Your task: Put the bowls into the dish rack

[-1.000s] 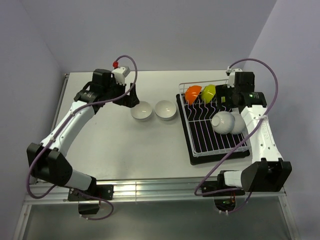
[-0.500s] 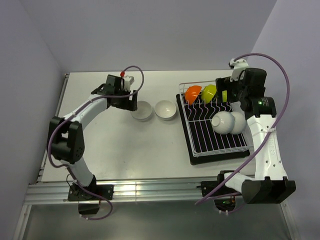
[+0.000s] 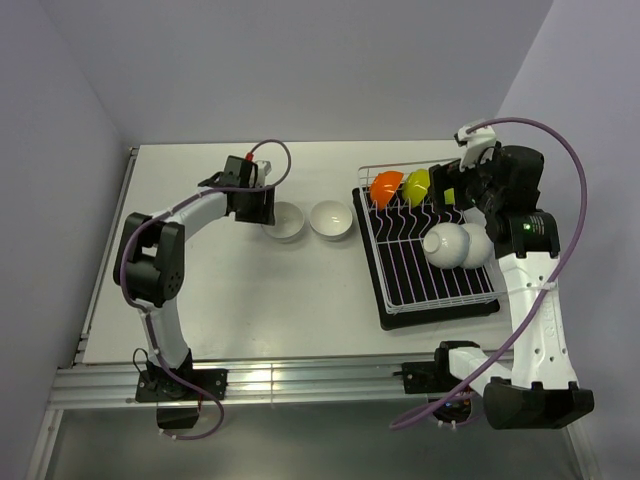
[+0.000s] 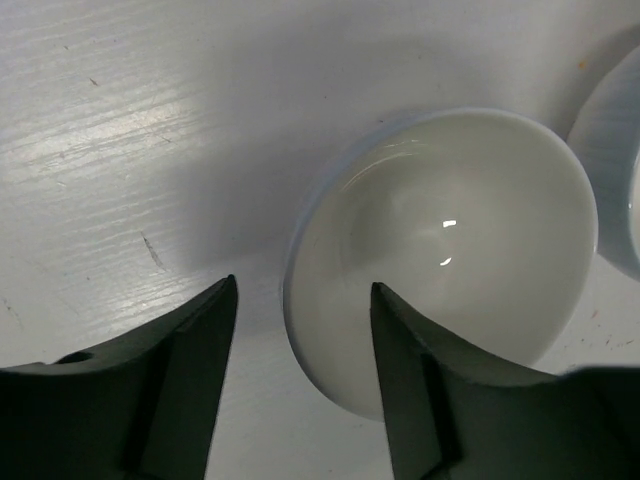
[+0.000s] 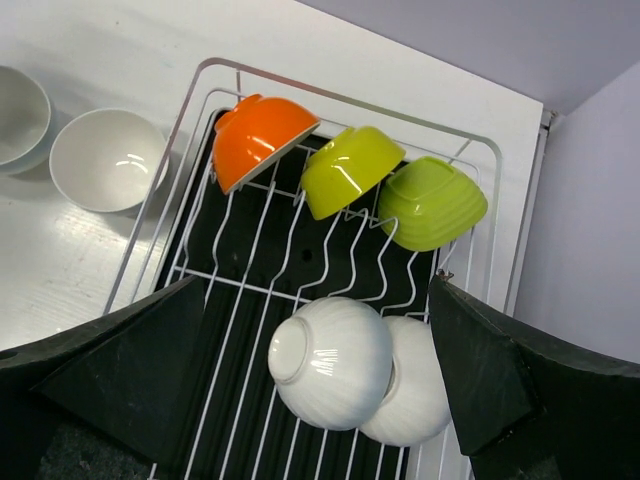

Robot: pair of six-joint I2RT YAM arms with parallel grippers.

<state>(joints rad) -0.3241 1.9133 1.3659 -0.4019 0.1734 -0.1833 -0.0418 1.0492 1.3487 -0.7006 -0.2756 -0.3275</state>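
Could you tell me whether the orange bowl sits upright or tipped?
Tipped: the orange bowl leans on its rim among the prongs of the dish rack.

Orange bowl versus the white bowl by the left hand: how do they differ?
Colour: the orange bowl is orange, the white bowl white. Place: the orange bowl sits in the dish rack; the white bowl stands on the table. Pose: the orange bowl is tipped on edge, the white bowl mouth-up. Both are round and glossy.
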